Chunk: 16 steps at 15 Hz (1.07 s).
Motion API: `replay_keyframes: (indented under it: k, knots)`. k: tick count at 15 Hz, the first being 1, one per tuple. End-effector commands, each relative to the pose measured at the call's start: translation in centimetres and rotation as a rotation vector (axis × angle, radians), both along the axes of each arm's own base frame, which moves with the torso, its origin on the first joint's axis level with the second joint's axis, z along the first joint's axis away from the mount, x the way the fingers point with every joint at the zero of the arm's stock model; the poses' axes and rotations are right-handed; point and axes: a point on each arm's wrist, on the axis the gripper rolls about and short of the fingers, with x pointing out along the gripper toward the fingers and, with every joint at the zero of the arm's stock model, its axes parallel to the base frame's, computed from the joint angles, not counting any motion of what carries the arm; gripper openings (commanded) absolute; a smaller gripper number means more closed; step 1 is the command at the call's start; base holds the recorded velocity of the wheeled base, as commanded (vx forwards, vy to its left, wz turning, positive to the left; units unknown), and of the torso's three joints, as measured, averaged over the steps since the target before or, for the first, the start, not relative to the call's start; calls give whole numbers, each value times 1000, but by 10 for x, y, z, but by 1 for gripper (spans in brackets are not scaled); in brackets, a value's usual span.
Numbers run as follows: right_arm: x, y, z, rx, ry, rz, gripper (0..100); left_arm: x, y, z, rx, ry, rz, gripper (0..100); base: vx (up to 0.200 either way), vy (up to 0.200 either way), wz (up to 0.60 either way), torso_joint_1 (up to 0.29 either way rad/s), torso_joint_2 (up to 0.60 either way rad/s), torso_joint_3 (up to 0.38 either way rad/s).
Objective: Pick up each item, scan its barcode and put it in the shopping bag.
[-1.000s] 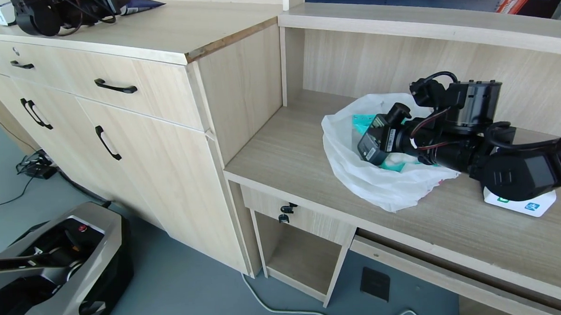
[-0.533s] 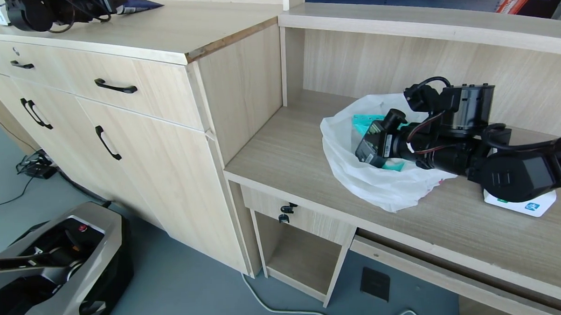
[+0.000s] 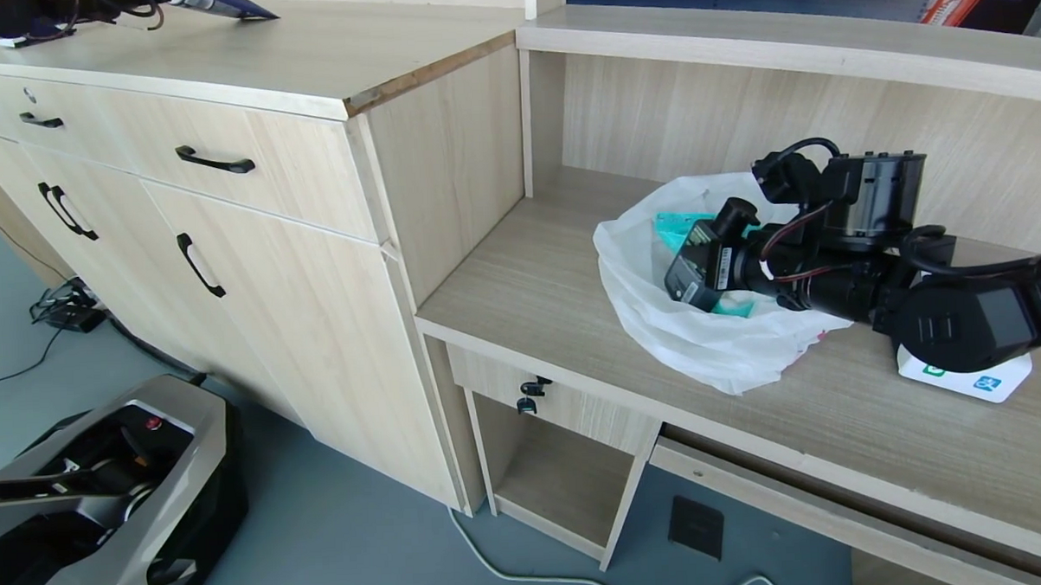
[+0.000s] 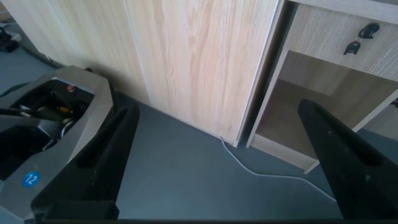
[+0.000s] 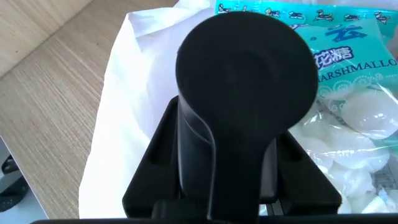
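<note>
At 3 o'clock on counter (image 3: pixel 529 283), right hand (image 3: pixel 683 285) barely shifts over shopping bag (image 3: pixel 660 331); marshmallow packet (image 5: pixel 354 93) inside, grip can't tell; left hand (image 4: pixel 216 115) spread. Looks bagged.

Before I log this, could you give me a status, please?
Left gripper open, empty. Right gripper over shopping bag. Marshmallow pack inside bag. Nothing in the way.
</note>
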Motion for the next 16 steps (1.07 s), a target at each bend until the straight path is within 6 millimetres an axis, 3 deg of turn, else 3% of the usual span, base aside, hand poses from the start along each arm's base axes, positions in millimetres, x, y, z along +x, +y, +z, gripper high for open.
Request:
replay_keyframes:
  k: [1, 5, 6, 10, 14, 16]
  knots:
    - [0, 0, 0, 0, 0, 0, 0, 0, 0, 0, 1, 0, 0, 100, 0, 0, 0, 0, 0, 0]
    - [2, 1, 0, 3, -2, 0, 0, 0, 0, 0, 1, 0, 0, 100, 0, 0, 0, 0, 0, 0]
    - [3, 1, -1, 2, 1, 1, 100, 0, 0, 0, 0, 0, 0, 100, 0, 0, 0, 0, 0, 0]
    - [1, 1, 1, 1, -6, 3, 100, 0, 0, 0, 0, 0, 0, 100, 0, 0, 0, 0, 0, 0]
    - [-12, -9, 32, -71, -123, 2, 100, 0, 0, 0, 1, -2, 0, 100, 0, 0, 0, 0, 0, 0]
    - [-31, -17, 57, -114, -191, 0, 100, 0, 0, 0, 1, 0, 0, 100, 0, 0, 0, 0, 0, 0]
